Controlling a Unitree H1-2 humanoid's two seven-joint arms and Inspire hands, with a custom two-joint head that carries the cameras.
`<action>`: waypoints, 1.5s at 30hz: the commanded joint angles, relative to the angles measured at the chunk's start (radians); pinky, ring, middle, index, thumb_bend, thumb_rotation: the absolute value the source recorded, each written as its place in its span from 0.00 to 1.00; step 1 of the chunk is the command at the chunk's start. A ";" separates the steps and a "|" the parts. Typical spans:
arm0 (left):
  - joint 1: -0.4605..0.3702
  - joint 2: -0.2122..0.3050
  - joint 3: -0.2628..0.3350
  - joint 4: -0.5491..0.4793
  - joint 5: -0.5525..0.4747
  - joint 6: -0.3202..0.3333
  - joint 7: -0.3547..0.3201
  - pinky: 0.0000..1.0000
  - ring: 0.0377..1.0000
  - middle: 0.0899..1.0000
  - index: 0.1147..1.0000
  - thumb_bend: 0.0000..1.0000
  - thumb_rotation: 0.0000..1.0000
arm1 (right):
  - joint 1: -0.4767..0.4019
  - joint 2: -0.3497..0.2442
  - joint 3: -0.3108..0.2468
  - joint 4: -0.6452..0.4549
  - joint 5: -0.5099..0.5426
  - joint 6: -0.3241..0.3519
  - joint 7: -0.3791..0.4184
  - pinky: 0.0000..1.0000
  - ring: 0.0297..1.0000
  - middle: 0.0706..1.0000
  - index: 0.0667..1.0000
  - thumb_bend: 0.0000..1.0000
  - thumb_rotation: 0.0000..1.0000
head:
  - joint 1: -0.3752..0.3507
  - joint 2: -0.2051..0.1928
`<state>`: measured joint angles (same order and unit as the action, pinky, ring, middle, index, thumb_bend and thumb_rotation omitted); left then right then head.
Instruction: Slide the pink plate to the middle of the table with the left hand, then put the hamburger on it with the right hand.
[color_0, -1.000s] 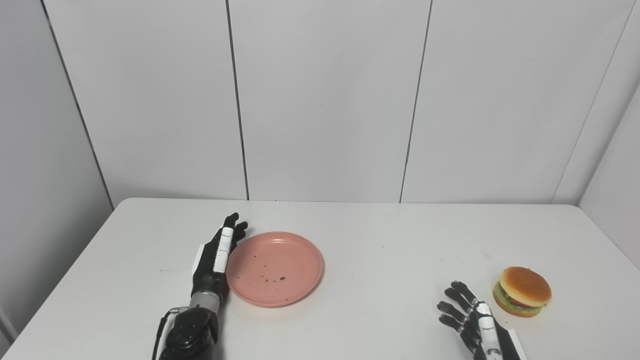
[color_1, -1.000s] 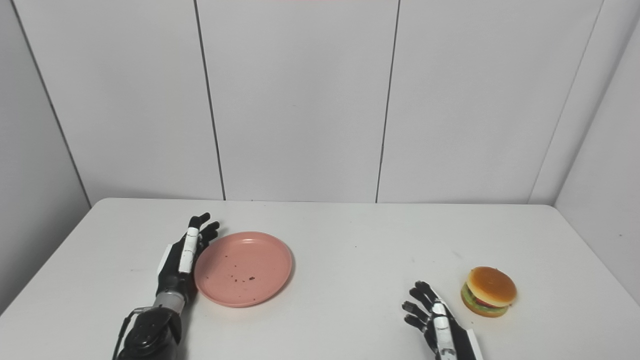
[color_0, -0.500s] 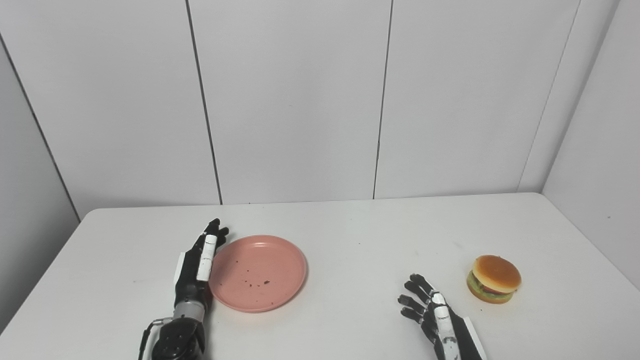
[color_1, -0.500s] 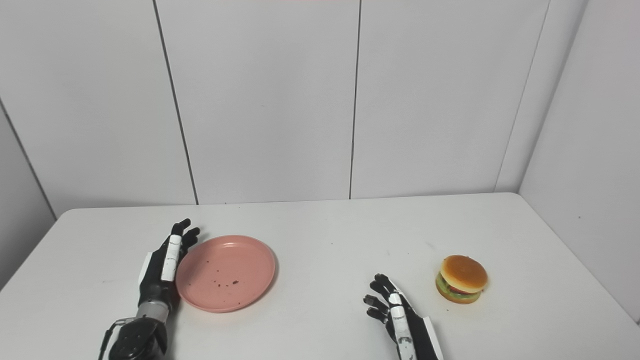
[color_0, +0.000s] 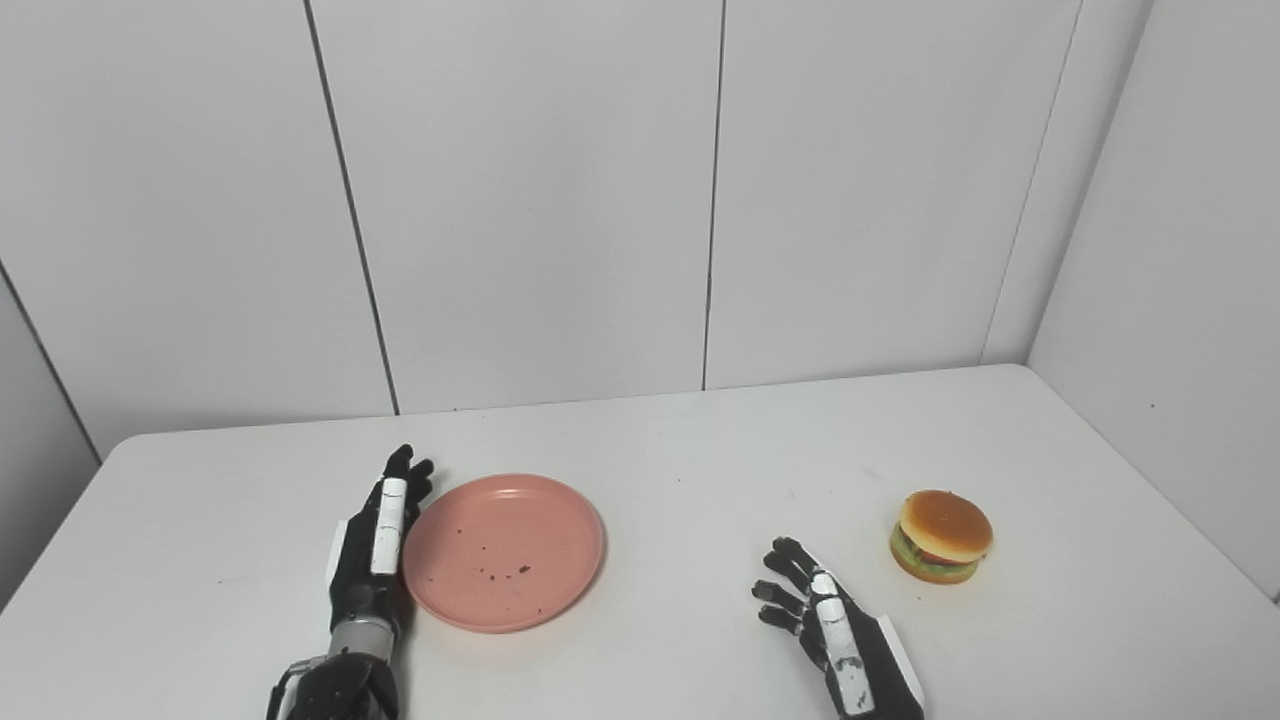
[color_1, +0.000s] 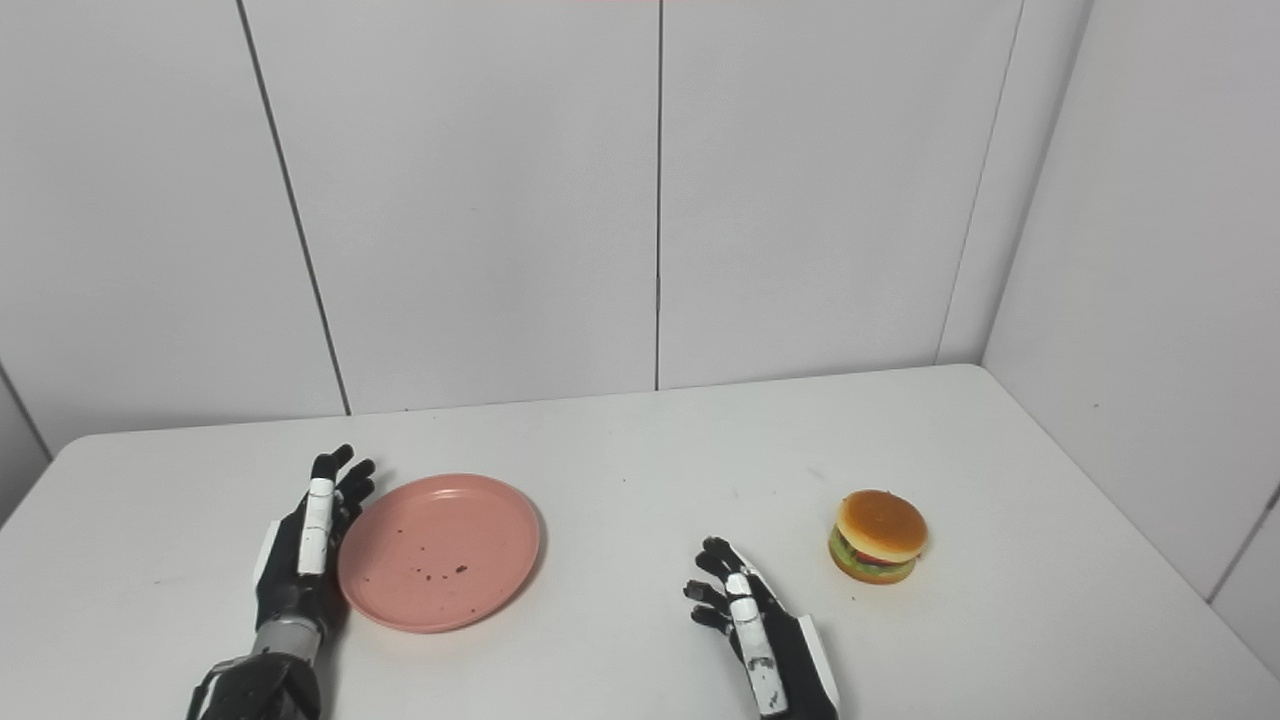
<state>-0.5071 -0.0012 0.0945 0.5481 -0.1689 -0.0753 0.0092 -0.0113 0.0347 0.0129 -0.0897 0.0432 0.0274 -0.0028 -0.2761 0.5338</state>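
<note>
The pink plate (color_0: 505, 552) lies flat on the white table (color_0: 680, 470), left of the middle, with a few dark crumbs on it. My left hand (color_0: 374, 540) is open, edge-on, with its fingers straight against the plate's left rim. The hamburger (color_0: 940, 535) sits at the right side of the table. My right hand (color_0: 825, 625) is open and empty, fingers spread, resting near the front edge, to the left of the hamburger and apart from it. The plate (color_1: 438, 551) and hamburger (color_1: 877, 535) also show in the right eye view.
White wall panels stand behind the table and along its right side (color_0: 1180, 300). The table's rounded left corner (color_0: 120, 450) is near my left hand.
The whole picture has shifted left, so the camera has turned right. Both hands stay open. Any move of the plate or of the hands cannot be told apart from that shift.
</note>
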 joint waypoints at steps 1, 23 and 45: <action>-0.020 -0.011 -0.011 -0.056 0.004 0.009 -0.013 1.00 0.91 0.88 0.89 0.95 0.92 | 0.009 0.022 0.014 -0.011 0.000 0.024 0.000 0.79 0.79 0.85 0.84 0.79 1.00 | -0.002 0.002; 0.016 -0.047 -0.027 -0.147 0.014 0.059 -0.009 1.00 0.92 0.88 0.89 0.95 0.93 | 0.019 0.010 0.029 -0.032 -0.010 0.017 -0.001 0.79 0.79 0.85 0.84 0.77 1.00 | 0.004 0.012; -0.010 -0.034 -0.010 0.002 0.016 -0.013 -0.028 1.00 0.93 0.88 0.89 0.94 0.91 | -0.157 -0.113 -0.008 -0.266 -0.392 -0.068 -0.077 0.64 0.70 0.74 0.80 0.77 1.00 | -0.034 0.006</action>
<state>-0.4893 -0.0398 0.0833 0.5434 -0.1504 -0.0841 -0.0129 -0.1247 -0.0655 0.0149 -0.3197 -0.3358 -0.0054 -0.0615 -0.3114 0.5400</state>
